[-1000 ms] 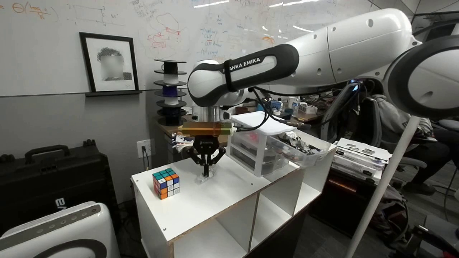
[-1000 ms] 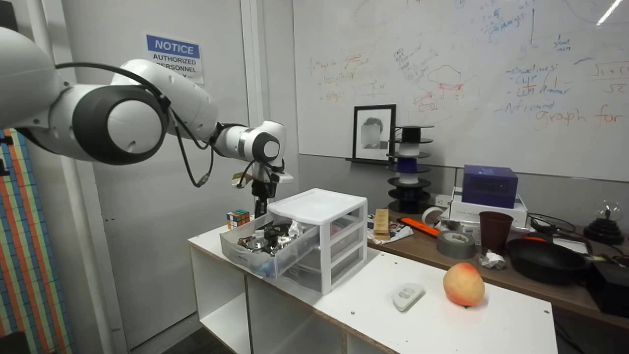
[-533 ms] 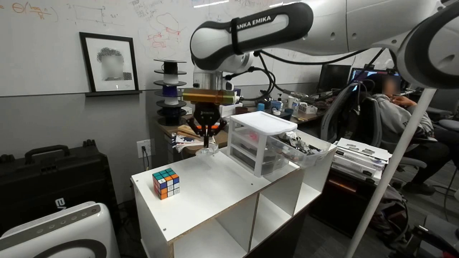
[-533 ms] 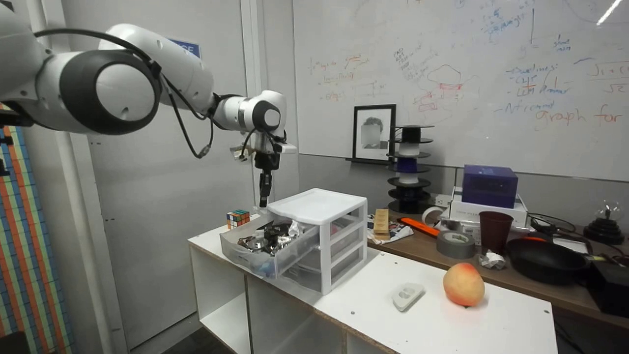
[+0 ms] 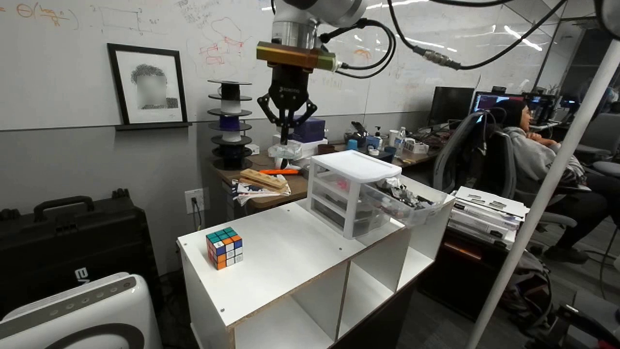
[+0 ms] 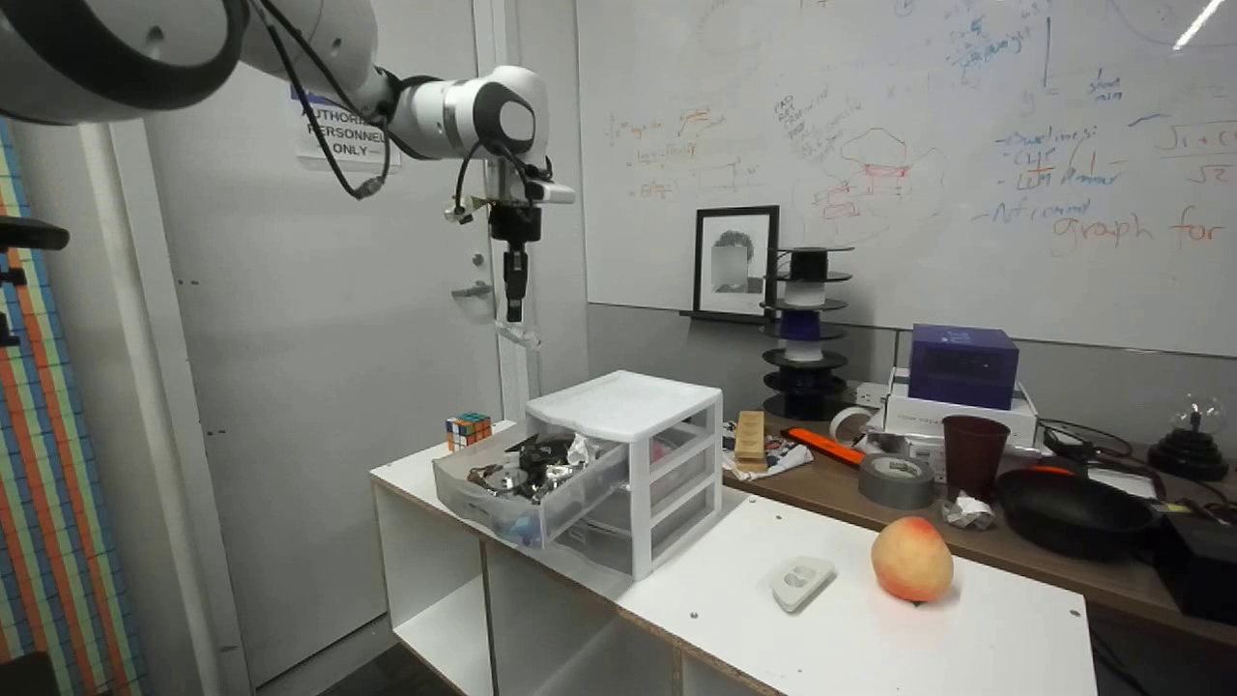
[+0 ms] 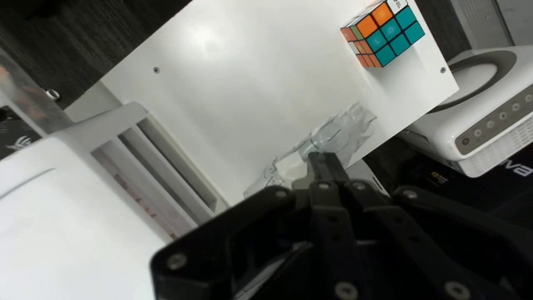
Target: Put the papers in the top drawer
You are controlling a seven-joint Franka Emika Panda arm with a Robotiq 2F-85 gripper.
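The white drawer unit (image 5: 356,166) stands on the bench (image 5: 271,271), its translucent top drawer (image 6: 483,508) pulled out at the front and heaped with dark and silvery bits (image 6: 536,471). To the side of the drawer unit, up off the bench, the pincer (image 5: 284,141) points downward, its fingers (image 7: 316,166) pressed together on the paper (image 7: 345,129), a crumpled, whitish, partly see-through scrap. In both exterior views the paper juts from below the fingertips; in the wrist view it spreads out to either side of them. A Rubik's cube (image 5: 224,248) rests on the bench on this same side of the drawer unit, well apart from it. On the drawer unit's opposite side, in an exterior view, a pale grey piece (image 6: 802,582) with two round hollows lies on the bench, and a yellow-red fruit (image 6: 911,559) sits farther from the drawer unit.
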